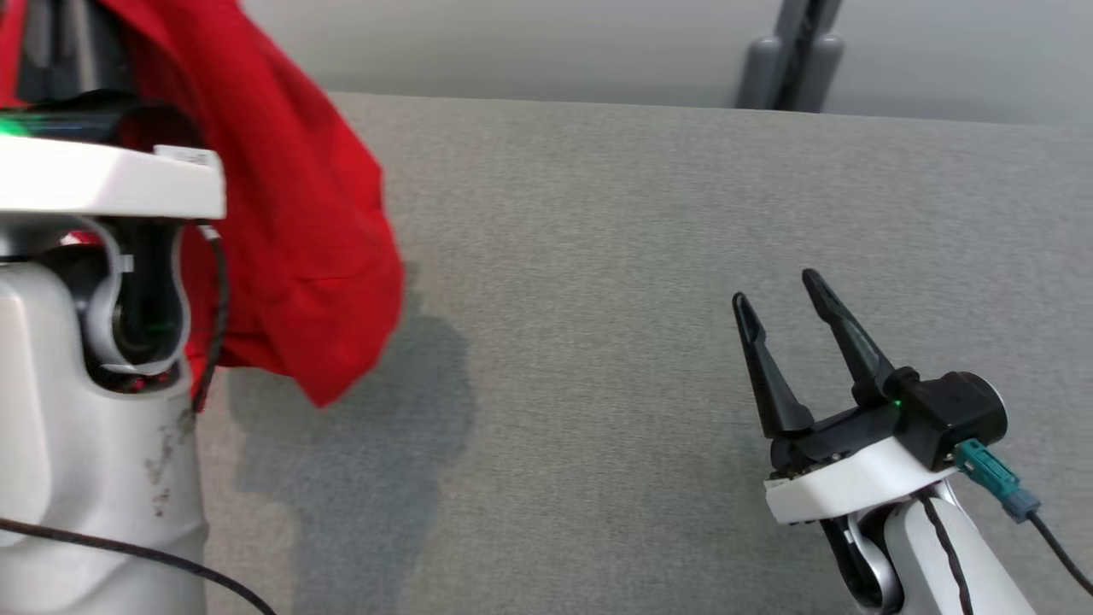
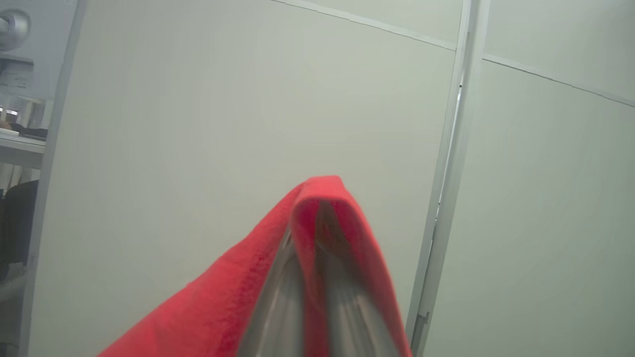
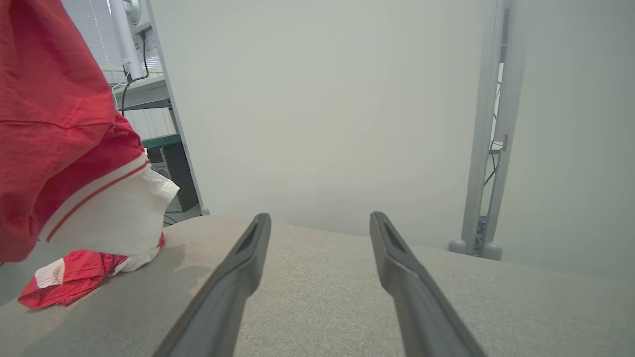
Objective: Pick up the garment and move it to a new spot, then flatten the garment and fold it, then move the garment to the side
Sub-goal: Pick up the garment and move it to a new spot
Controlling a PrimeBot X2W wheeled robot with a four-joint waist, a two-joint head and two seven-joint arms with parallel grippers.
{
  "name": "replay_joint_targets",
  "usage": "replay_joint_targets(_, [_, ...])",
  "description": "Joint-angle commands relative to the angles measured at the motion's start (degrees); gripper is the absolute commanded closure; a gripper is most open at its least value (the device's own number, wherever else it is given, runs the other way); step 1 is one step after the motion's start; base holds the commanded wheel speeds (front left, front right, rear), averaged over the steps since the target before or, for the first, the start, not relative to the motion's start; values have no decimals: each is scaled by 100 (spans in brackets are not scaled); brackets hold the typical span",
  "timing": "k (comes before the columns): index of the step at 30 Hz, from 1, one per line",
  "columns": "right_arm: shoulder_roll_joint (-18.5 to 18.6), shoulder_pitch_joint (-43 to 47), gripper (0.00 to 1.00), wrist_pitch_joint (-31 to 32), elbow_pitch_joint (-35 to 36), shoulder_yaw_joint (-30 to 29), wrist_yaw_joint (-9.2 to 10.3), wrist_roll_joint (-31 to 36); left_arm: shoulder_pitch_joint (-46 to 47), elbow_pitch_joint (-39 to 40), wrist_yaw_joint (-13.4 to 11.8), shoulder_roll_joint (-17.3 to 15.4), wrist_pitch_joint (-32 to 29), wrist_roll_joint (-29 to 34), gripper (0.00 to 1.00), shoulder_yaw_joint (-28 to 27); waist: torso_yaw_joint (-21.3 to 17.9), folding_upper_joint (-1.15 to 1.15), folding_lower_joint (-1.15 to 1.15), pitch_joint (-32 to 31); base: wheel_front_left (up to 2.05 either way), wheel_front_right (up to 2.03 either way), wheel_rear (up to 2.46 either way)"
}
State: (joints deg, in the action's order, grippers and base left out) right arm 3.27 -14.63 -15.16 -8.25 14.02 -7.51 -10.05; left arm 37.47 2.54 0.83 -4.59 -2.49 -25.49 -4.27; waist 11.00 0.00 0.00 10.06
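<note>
See the left gripper (image 2: pixel 317 218) clamped on the garment (image 1: pixel 290 222) hanging over the grey table (image 1: pixel 640 256), right gripper (image 1: pixel 777 288) gaping empty, so carry across slowly and it should land spread.

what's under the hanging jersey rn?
Under the jersey: grey table surface with its shadow. Right wrist view shows crumpled red-and-white fabric lying there. The jersey's white sleeve covers whether that fabric is joined to it.
</note>
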Motion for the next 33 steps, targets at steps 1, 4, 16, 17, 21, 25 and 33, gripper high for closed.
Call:
replay_joint_targets(1, [12, -21, 0, -12, 20, -38, 4, -15, 38, 32, -23, 6, -23, -56, 100, 42, -195, 0, 0, -49, 0, 0, 0])
replay_joint_targets(4, [-12, -74, 0, -12, 64, -106, 3, -53, -95, 73, -88, 90, -203, -92, 100, 406, -528, 0, 0, -11, 0, 0, 0])
replay_joint_targets(16, [-25, -264, 0, -12, 302, -411, 3, -375, -285, -665, -520, 158, 71, -487, 100, 2102, -2274, 0, 0, 480, 0, 0, 0])
replay_joint_targets(17, [-25, -278, 0, -12, 331, -472, 3, -393, -219, -790, -573, 157, 152, -513, 100, 2268, -2418, 0, 0, 523, 0, 0, 0])
replay_joint_targets(21, [-29, -340, 0, -12, 418, -675, 3, -553, 12, -1394, -810, 159, 493, -542, 97, 2774, -3010, 0, 0, 702, 0, 0, 0])
replay_joint_targets(25, [-31, -277, 0, -12, 441, -836, 3, -658, 204, -2017, -939, 158, 743, -692, 53, 3298, -3428, 0, 0, 836, 0, 0, 0])
replay_joint_targets(33, [-29, -183, 0, -12, 440, -947, 3, -729, 426, -2839, -995, 147, 1141, -753, 0, 4118, -3609, 0, 0, 890, 0, 0, 0])
